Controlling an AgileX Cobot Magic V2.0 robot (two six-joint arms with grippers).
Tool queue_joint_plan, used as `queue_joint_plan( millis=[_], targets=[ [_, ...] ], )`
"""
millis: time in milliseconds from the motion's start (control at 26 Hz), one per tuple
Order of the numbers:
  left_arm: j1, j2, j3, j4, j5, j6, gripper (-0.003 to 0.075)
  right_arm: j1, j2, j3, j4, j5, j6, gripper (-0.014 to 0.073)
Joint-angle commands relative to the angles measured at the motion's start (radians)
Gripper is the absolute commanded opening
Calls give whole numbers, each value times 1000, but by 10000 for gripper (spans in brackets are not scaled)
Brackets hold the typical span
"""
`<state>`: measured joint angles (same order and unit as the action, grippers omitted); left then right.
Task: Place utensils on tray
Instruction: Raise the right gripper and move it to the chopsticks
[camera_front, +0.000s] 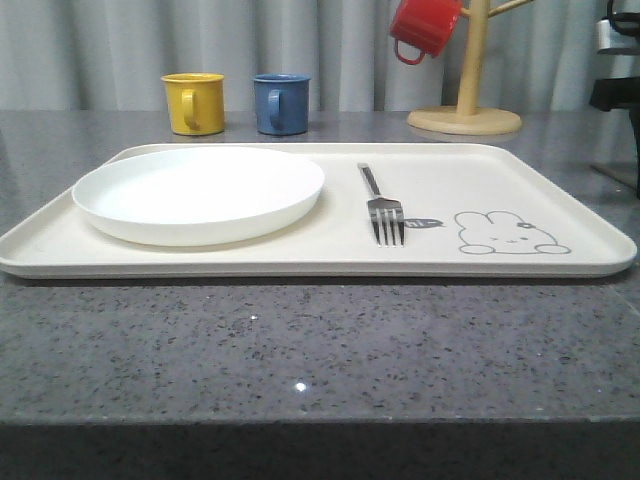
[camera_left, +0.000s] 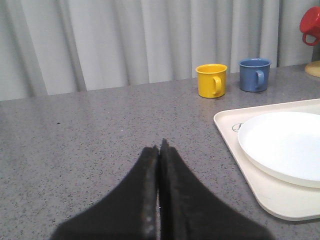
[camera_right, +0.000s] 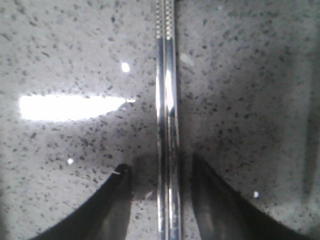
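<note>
Steel, fork: polished four-tined fork (camera_front: 384, 207) lying flat on the tray, tines toward 6 o'clock in the front view, handle running to 12 o'clock, tine tips just beside a small printed mark.
Steel, chopsticks: two slim mirror-bright chopsticks (camera_right: 165, 125) side by side and touching on the speckled counter, with ribbed texture at one end.
Right gripper: right gripper (camera_right: 162, 172) partly open, one dark finger on each side of the chopsticks, neither clearly touching them.
Tray: cream, matte, rounded-corner tray (camera_front: 560, 262) with a low raised rim and a grey rabbit drawing (camera_front: 505, 232) near its 4 o'clock corner; a small printed mark lies between fork and rabbit.
Plate: round glossy white plate (camera_front: 198, 192) filling the tray's 9 o'clock half, clear of the fork.
Left gripper: left gripper (camera_left: 159, 165) with black fingers pressed together and nothing between them, over open counter near the tray's edge.
Counter: grey speckled stone counter (camera_front: 300, 350), a wide bare strip at 6 o'clock of the tray.
Mugs: yellow mug (camera_front: 193, 102) and blue mug (camera_front: 281, 103) at 12 o'clock behind the tray; red mug (camera_front: 422, 27) hung on a wooden mug stand (camera_front: 468, 80).
</note>
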<state>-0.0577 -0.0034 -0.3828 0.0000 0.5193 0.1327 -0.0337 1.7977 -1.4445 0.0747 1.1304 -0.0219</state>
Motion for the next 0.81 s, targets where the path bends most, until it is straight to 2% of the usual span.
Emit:
queue_joint_plan(
  millis=[0, 154, 462, 616, 770],
  targets=[
    [0, 12, -26, -5, -92, -12, -19, -7, -40, -22, 5, -26, -13, 318],
    [0, 12, -26, -5, -92, -12, -19, -7, -38, -22, 3, -24, -13, 246],
    [0, 12, -26, -5, -92, -12, -19, -7, -39, -25, -6, -6, -13, -25],
    [0, 12, -26, -5, -92, -12, -19, -7, -63, -31, -16, -2, 12, -30],
    [0, 12, -26, -5, -92, -12, -19, -3, -96, -66, -17, 51, 116, -30]
  ],
)
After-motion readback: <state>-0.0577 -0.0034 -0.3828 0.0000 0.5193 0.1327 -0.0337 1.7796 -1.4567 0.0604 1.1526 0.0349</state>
